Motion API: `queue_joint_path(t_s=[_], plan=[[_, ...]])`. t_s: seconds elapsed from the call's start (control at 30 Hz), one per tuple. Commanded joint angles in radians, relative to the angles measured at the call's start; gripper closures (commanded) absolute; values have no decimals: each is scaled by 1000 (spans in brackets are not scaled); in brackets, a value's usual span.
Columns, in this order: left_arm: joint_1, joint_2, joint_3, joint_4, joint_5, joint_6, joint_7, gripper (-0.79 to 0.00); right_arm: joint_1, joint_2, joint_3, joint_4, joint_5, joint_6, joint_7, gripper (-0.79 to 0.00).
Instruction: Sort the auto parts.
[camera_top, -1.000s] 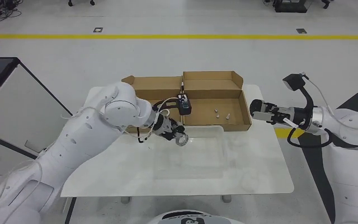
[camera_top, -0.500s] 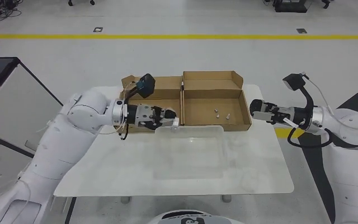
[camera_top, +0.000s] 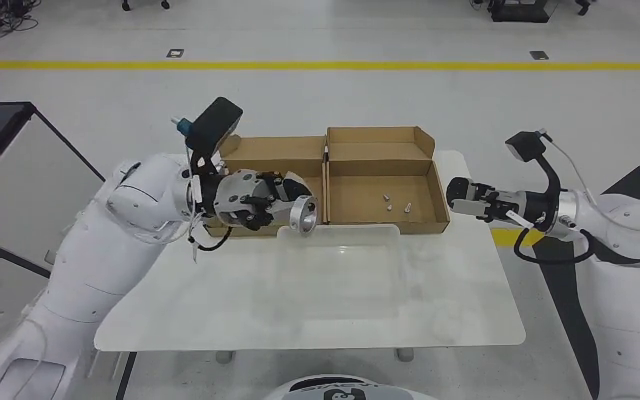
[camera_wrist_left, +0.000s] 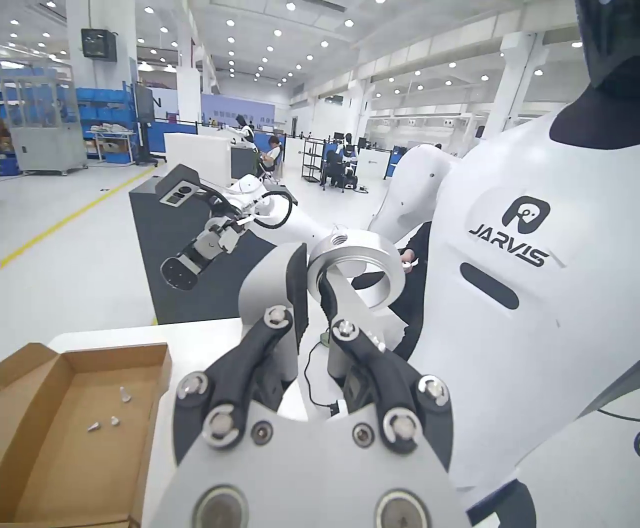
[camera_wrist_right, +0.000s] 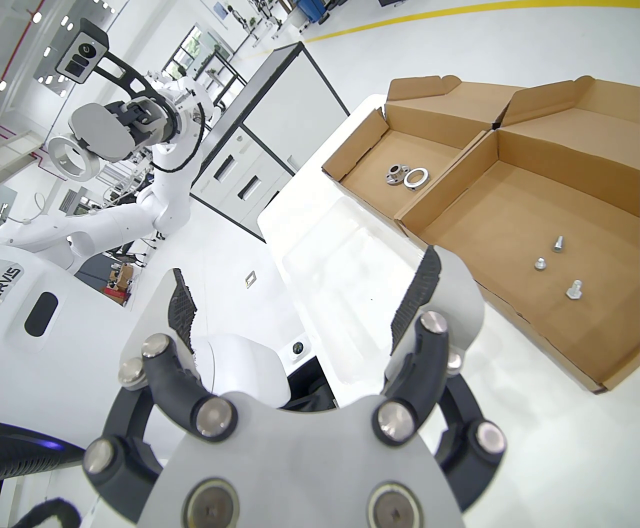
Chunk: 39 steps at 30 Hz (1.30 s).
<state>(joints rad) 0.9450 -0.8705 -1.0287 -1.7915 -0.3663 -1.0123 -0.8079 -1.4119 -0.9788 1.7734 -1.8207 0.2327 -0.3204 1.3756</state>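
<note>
My left gripper (camera_top: 292, 207) is shut on a silver metal ring (camera_top: 306, 211), held in the air above the seam between the left cardboard box (camera_top: 268, 158) and the clear tray (camera_top: 340, 272). In the left wrist view the ring (camera_wrist_left: 357, 267) sits clamped at the fingertips (camera_wrist_left: 298, 280). The left box (camera_wrist_right: 367, 145) holds a flanged hub (camera_wrist_right: 394, 175) and another ring (camera_wrist_right: 416, 177). The right cardboard box (camera_top: 355, 205) contains three bolts (camera_top: 385, 197). My right gripper (camera_top: 462, 194) is open and empty, over the table's right edge (camera_wrist_right: 305, 290).
The white table (camera_top: 460, 290) carries both boxes along its far side, their lids standing open. The clear tray lies in the middle, nothing seen inside. A dark-framed cabinet (camera_top: 40, 190) stands left of the table.
My left arm lifted the ring from over the tray's far left corner and drew back toward the left box, turning its wrist so the ring faces sideways. The right arm stayed still.
</note>
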Motion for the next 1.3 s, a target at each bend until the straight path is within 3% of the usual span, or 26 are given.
queue_joint_path(t_s=[0.0, 0.17, 0.27, 0.37, 0.5, 0.73, 0.93, 1.1, 1.27], plan=[[0, 0, 0, 1, -1, 0, 0, 0, 0, 0, 0, 0, 0, 0, 0, -785], [0, 0, 0, 1, -1, 0, 0, 0, 0, 0, 0, 0, 0, 0, 0, -785], [22, -6, -10, -26, -16, 0, 78, 0, 0, 0, 0, 0, 0, 0, 0, -785], [44, -17, -7, -54, -95, 0, 168, 0, 0, 0, 0, 0, 0, 0, 0, -785], [43, -36, 10, -84, -221, 0, 201, 0, 0, 0, 0, 0, 0, 0, 0, -785], [45, -89, 6, -121, -457, 0, 139, 0, 0, 0, 0, 0, 0, 0, 0, -785], [69, -140, -42, -73, -590, 0, 9, 0, 0, 0, 0, 0, 0, 0, 0, -785], [72, -161, -65, -24, -457, 0, 0, 0, 0, 0, 0, 0, 0, 0, 0, -785], [69, -156, -91, 20, -215, 12, -12, 0, 0, 0, 0, 0, 0, 0, 0, -785]])
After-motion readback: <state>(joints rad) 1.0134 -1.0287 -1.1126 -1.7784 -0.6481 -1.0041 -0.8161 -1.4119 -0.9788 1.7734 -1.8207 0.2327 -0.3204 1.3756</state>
